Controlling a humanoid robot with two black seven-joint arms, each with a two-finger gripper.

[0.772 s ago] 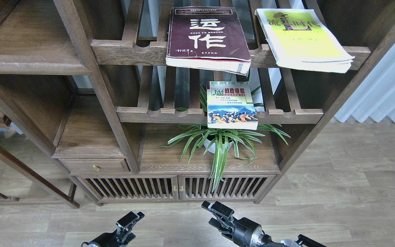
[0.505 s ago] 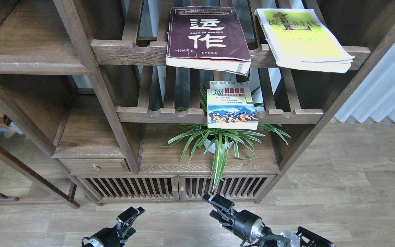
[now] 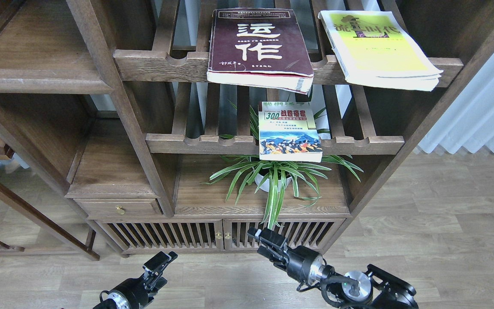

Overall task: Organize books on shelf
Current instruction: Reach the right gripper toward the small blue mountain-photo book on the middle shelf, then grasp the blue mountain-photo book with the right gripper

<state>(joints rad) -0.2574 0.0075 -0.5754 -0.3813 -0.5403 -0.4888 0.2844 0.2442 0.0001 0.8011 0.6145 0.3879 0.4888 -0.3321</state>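
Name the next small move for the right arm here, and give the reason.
Probably raise the right pincer toward the small "300" book. Both pincers hang low in front of the cabinet doors and hold nothing, and that book lies nearest, almost straight above the right one, with its front edge jutting over the slatted rack's rail. The spider plant leaves between them call for a careful path.
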